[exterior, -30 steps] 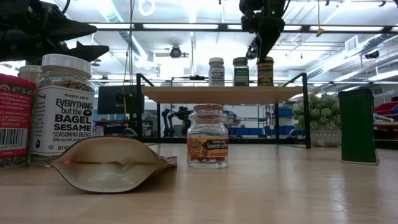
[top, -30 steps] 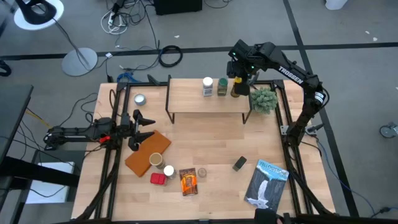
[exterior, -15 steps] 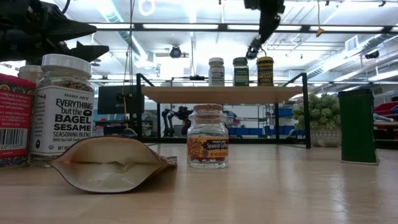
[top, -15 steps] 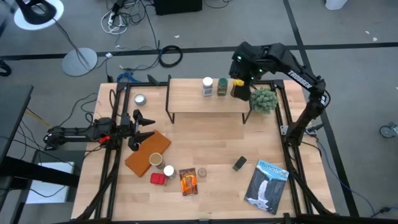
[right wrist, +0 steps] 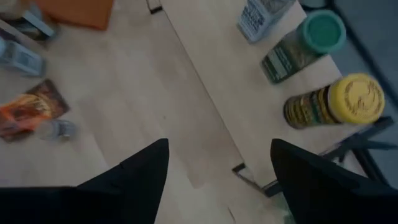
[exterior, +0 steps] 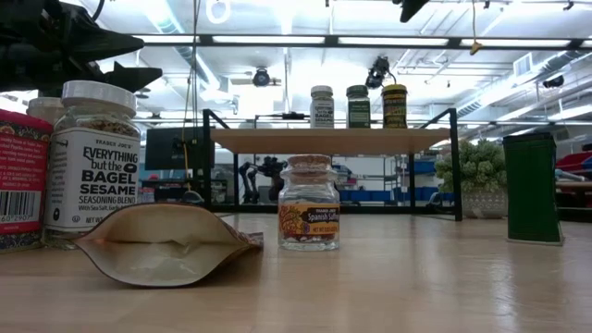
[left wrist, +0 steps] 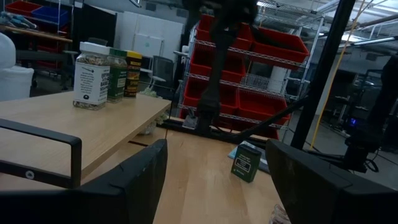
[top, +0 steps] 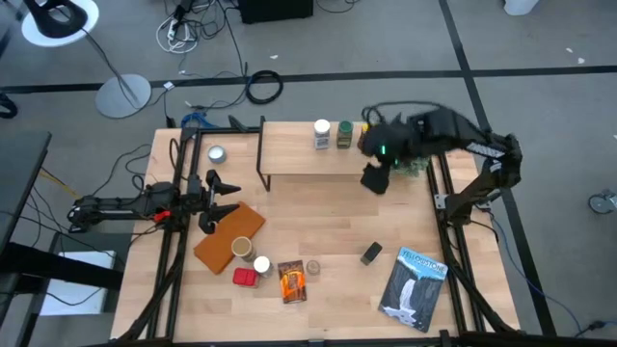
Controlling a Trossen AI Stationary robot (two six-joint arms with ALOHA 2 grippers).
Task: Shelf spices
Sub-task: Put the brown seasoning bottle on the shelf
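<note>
The right gripper (top: pixel 374 179) hangs above the bench (top: pixel 328 226) just off the shelf's (top: pixel 299 152) right end, its fingers spread with nothing between them, as the right wrist view shows. The main risk here, as a judgement, lies in how near the arm passes to the three jars standing on the shelf: a low swing could clip the yellow-lidded jar (right wrist: pixel 336 101), the nearest to that end, and topple it into the green-lidded jar (right wrist: pixel 305 45) and the white-lidded jar (top: pixel 321 133) beside it, since they stand close together in a row. The small potted plant (exterior: pixel 479 176) by the shelf's right leg could also be brushed. The next pick may be the dark green box (top: pixel 372 253), which stands alone on the bench; being tall and narrow, it might tip if the fingers meet it off-centre.

The left gripper (top: pixel 224 200) waits at the bench's left edge, fingers spread and empty, near the flat brown slab (top: pixel 228 234).

Of the spices, three stand upright on the shelf. The rest remain on the bench near its front: a big white-lidded seasoning jar (exterior: pixel 92 162), a red tin (top: pixel 245 278), an orange packet (top: pixel 292 281), a small glass jar (exterior: pixel 308 215) and the box. The shelf is light wood on thin black legs.
</note>
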